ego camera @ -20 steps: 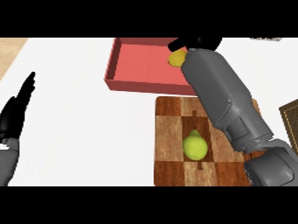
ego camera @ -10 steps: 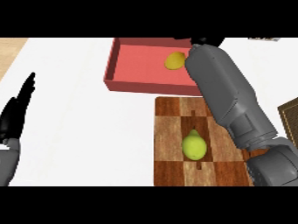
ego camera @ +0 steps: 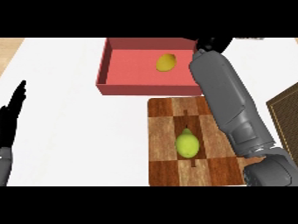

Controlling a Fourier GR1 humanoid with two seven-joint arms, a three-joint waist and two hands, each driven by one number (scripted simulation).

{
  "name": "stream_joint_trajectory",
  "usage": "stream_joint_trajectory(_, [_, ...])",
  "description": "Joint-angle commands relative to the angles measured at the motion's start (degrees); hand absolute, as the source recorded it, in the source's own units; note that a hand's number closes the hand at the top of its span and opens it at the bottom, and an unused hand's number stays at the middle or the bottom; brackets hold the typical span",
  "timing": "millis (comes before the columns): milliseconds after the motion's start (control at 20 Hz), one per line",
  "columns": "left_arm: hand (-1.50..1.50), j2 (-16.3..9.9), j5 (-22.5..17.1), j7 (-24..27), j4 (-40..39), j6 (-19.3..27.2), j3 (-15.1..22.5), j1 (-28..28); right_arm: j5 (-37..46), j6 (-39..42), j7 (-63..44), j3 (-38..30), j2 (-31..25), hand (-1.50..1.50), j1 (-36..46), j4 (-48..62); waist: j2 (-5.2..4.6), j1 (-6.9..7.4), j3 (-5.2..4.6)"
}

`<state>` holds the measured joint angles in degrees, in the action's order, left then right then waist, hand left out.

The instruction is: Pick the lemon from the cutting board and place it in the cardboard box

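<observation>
The yellow lemon (ego camera: 167,62) lies inside the red-walled box (ego camera: 103,70), right of its middle, with nothing touching it. My right hand (ego camera: 213,43) is over the box's far right corner, apart from the lemon and open; my grey forearm hides most of it. The wooden cutting board (ego camera: 164,131) lies just in front of the box. A yellow-green, pear-shaped fruit (ego camera: 187,144) sits on it. At the left edge my left hand (ego camera: 8,118) rests open, fingers up.
A dark woven mat (ego camera: 294,114) lies at the right edge beside the cutting board. My right forearm (ego camera: 228,100) crosses the board's right side and the box's right wall. The white counter (ego camera: 74,131) spreads left of the board.
The lemon has left my right hand and now lies in the box. My right hand has drawn back to the right, toward the box's far corner. The left hand has not moved.
</observation>
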<state>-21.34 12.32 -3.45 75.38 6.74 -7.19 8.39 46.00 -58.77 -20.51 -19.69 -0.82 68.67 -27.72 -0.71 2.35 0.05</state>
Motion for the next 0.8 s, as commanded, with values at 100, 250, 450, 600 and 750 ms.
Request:
stream_joint_trajectory(100, [0.00, 0.05, -0.24, -2.38, 0.75, 0.27, -1.57, -1.07, -0.73, 1.28, -2.01, 2.45, 0.46, -1.50, -7.83, -10.55, 1.18, -3.14, -0.05])
stream_joint_trajectory(250, [0.00, -0.39, -0.14, 0.23, 1.42, 0.01, -2.03, -4.49, 1.56, 4.06, -6.94, 6.26, 0.79, -1.50, -13.99, -19.60, 1.81, -4.22, -0.09])
stream_joint_trajectory(450, [0.00, 0.82, 0.02, 0.36, 1.62, 1.23, -2.23, -5.56, 1.69, 9.10, -8.22, 10.59, 0.80, -1.50, -25.69, -32.21, 2.07, -5.53, -0.11])
stream_joint_trajectory(600, [0.00, -1.37, -1.44, -1.24, 2.05, -0.90, -3.84, -4.78, 0.35, 12.07, -7.80, 15.51, 0.80, -1.50, -36.58, -42.65, 1.86, -5.25, -0.08])
stream_joint_trajectory(750, [0.00, -0.83, -0.30, 1.63, -0.07, 0.61, -4.14, -5.71, 0.73, 21.43, -12.19, 16.91, -1.06, -1.50, -42.55, -53.58, 1.73, -5.59, -0.15])
